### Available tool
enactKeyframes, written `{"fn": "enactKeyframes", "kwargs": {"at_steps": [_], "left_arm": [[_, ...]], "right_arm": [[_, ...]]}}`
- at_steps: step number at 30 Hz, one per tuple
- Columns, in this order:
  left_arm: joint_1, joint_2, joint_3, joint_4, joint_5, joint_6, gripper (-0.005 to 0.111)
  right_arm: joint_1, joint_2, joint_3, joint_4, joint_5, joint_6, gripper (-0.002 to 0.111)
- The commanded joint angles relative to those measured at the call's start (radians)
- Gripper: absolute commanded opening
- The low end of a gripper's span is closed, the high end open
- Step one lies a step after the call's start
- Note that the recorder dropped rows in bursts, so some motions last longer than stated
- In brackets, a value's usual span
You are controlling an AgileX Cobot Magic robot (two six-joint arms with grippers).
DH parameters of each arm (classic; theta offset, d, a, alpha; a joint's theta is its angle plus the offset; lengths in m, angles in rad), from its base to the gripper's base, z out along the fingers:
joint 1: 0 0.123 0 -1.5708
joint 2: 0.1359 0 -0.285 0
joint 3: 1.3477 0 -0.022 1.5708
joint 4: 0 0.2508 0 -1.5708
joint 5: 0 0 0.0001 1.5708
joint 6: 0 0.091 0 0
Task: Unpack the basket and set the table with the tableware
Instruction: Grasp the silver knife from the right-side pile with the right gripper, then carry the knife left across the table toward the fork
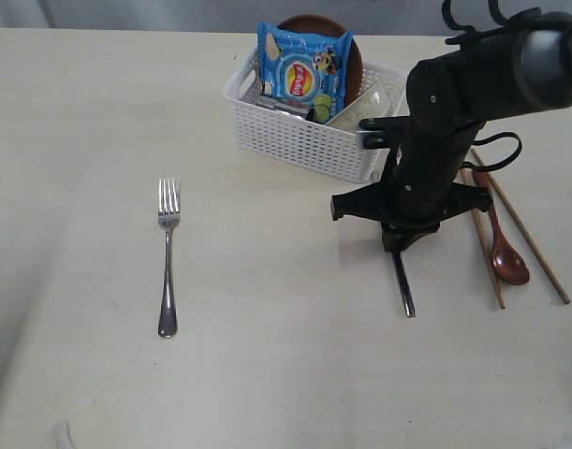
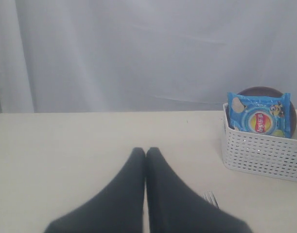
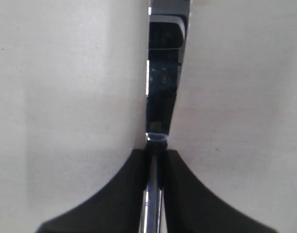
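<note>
My right gripper [image 1: 398, 245] is shut on the steel knife [image 1: 403, 288], low over the table [image 1: 286, 365] just in front of the white basket [image 1: 295, 140]. In the right wrist view the knife [image 3: 163, 87] runs out from between the closed fingertips of the right gripper [image 3: 156, 151]. The steel fork [image 1: 168, 253] lies on the table at the left. A reddish-brown spoon [image 1: 506, 251] and two chopsticks [image 1: 534, 243] lie right of the arm. My left gripper [image 2: 146, 150] is shut and empty, and does not show in the exterior view. The basket [image 2: 260, 155] holds a brown plate [image 1: 354, 58] and a pale bowl [image 1: 374, 105].
A blue crisp packet [image 1: 302, 70] stands upright in the basket against the plate; the same crisp packet [image 2: 259, 115] shows in the left wrist view. The fork's tines [image 2: 211, 198] peek out beside the left fingers. A pale curtain hangs behind the table.
</note>
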Motion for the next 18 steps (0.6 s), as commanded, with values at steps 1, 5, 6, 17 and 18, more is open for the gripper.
{"fn": "enactKeyframes", "kwargs": {"at_steps": [1,5,6,17,18], "left_arm": [[-0.002,-0.004,0.003,0.004,-0.006,0.001,0.000],[-0.002,-0.004,0.003,0.004,-0.006,0.001,0.000],[-0.002,-0.004,0.003,0.004,-0.006,0.001,0.000],[-0.002,-0.004,0.003,0.000,-0.008,0.001,0.000],[-0.002,-0.004,0.003,0.000,-0.008,0.001,0.000]], "right_arm": [[-0.004,0.042,0.037,-0.027,-0.010,-0.029,0.000],[-0.004,-0.011,0.039,-0.029,0.014,-0.029,0.000],[-0.004,-0.025,0.042,-0.029,0.014,-0.029,0.000],[-0.043,-0.183,0.090,-0.049,0.033,-0.016,0.000],[-0.043,-0.193,0.094,-0.049,0.035,-0.016,0.000]]}}
